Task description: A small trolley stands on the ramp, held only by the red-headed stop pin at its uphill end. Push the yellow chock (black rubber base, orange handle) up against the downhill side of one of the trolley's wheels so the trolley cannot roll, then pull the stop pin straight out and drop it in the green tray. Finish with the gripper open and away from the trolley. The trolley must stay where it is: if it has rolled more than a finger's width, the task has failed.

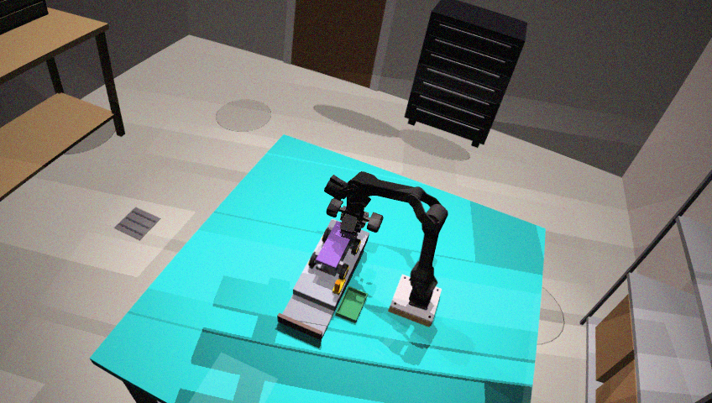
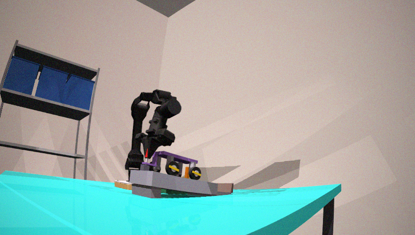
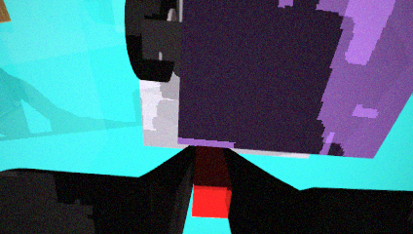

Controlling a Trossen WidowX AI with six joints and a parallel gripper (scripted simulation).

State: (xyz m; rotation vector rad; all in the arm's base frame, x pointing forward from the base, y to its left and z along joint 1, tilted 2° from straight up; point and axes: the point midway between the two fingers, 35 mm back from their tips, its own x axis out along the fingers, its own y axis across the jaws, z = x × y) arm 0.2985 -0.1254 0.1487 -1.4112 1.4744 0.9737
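Note:
The purple-topped trolley (image 1: 333, 248) (image 2: 174, 157) (image 3: 253, 73) stands on the grey ramp (image 1: 314, 296) (image 2: 174, 183) (image 3: 156, 122). The yellow chock (image 1: 339, 285) (image 2: 186, 171), its orange handle upright, sits against the downhill side of the trolley's lower wheel (image 2: 194, 173) on the tray side. My gripper (image 1: 348, 227) (image 2: 147, 151) (image 3: 207, 154) is at the trolley's uphill end, shut on the red-headed stop pin (image 2: 146, 152) (image 3: 210, 201). The pin's shaft still reaches under the trolley's edge. The green tray (image 1: 351, 304) lies beside the ramp's lower part.
The arm's base plate (image 1: 416, 301) stands right of the tray on the turquoise table (image 1: 200, 280) (image 2: 262, 203). The ramp's brown lower lip (image 1: 300, 323) (image 2: 225, 187) faces the front. A black drawer unit (image 1: 464, 70) and shelves stand off the table.

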